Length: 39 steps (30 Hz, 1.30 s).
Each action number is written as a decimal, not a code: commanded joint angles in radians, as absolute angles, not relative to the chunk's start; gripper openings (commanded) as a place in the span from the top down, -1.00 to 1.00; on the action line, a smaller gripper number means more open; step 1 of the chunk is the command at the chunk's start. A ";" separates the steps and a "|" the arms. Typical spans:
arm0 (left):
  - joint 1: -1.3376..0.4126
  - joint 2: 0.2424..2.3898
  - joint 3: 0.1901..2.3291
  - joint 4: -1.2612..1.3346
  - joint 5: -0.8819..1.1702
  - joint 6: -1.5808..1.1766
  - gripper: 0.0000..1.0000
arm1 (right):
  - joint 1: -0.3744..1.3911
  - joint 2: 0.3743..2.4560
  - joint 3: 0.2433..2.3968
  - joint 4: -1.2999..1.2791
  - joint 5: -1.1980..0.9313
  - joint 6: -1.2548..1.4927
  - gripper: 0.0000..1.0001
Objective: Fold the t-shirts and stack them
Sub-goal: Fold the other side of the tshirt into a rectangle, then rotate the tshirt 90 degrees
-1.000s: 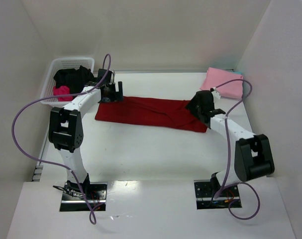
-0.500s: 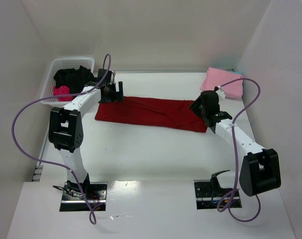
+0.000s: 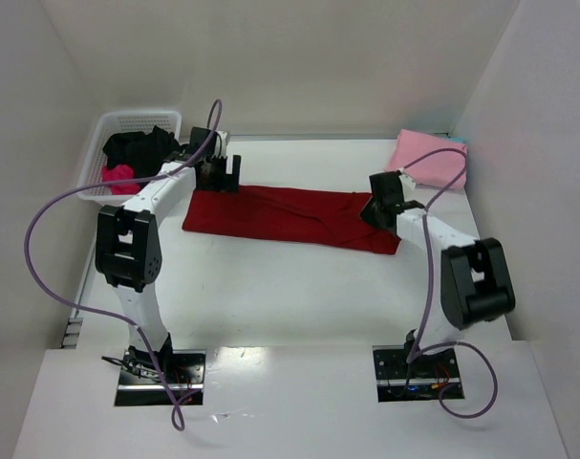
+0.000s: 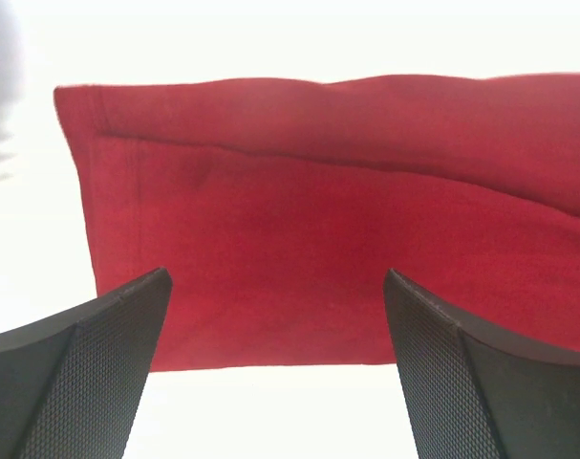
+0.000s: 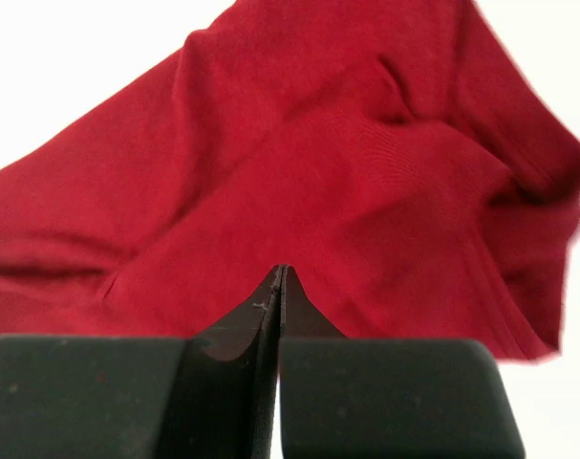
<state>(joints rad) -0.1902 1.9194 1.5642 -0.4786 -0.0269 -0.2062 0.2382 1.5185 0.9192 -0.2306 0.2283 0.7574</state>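
Note:
A dark red t-shirt [image 3: 290, 216] lies as a long folded strip across the middle of the table. My left gripper [image 3: 226, 172] hangs open over its left end. In the left wrist view the hemmed end of the red t-shirt [image 4: 318, 210] lies flat between and beyond the wide-apart fingers [image 4: 108, 354]. My right gripper [image 3: 374, 210] is at the shirt's right end. Its fingers are pressed together at the tip [image 5: 280, 273] just above rumpled red cloth [image 5: 366, 172], and no cloth shows between them. A light pink t-shirt [image 3: 429, 159], folded square, lies at the back right.
A white basket [image 3: 106, 129] at the back left holds a black shirt [image 3: 137, 146] and a magenta one [image 3: 118, 174]. White walls close in the table on the left, back and right. Purple cables loop off both arms.
The right gripper's fingers have closed, and its arm has folded in, bringing the elbow closer to the shirt's right end. The left gripper has barely moved, still open.

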 commanded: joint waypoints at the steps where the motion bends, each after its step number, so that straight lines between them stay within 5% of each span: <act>1: -0.230 1.960 1.608 -0.500 -0.046 -0.117 -0.98 | 0.249 1.612 1.034 -0.248 0.225 0.719 1.00; 19: -0.298 2.080 1.608 -0.558 -0.097 0.006 -0.98 | 0.249 1.870 1.189 -0.278 0.247 0.710 1.00; 39: -0.298 2.165 1.641 -0.732 0.069 -0.149 -0.98 | 0.249 2.077 1.423 -0.350 0.219 0.701 1.00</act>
